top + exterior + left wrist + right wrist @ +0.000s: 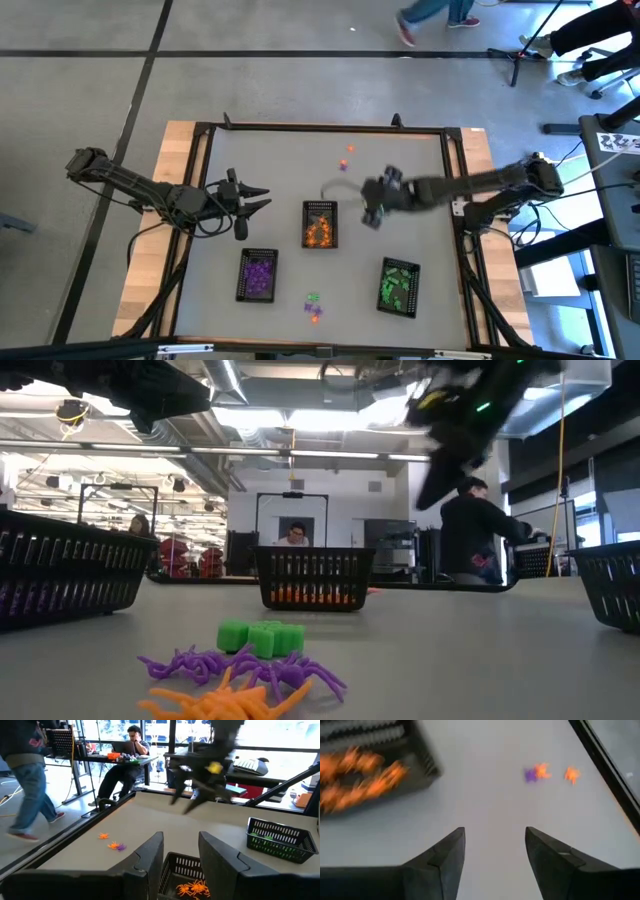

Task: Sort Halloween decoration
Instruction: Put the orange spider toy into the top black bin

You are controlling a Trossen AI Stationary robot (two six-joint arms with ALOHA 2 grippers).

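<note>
Orange trinkets (319,234) are filling the middle tray (320,207); the right gripper (374,214), hanging open and empty beside it, is facing the far strays (346,158); the left gripper (258,197) is waiting open.

The robot has two thin dark arms made of round tubes and chunky joints. The left arm (140,186) is black all over, and a thin black cable loops beside it. The right arm (480,184) is black too, with a white patch near its base. Each arm ends in two dark fingers. The left fingers (148,857) are flat, thick wedges with slanted tips. The right fingers (445,855) have the same wedge shape. A yellow spot shows on the right gripper (214,767), and a small green light glows on it.
</note>
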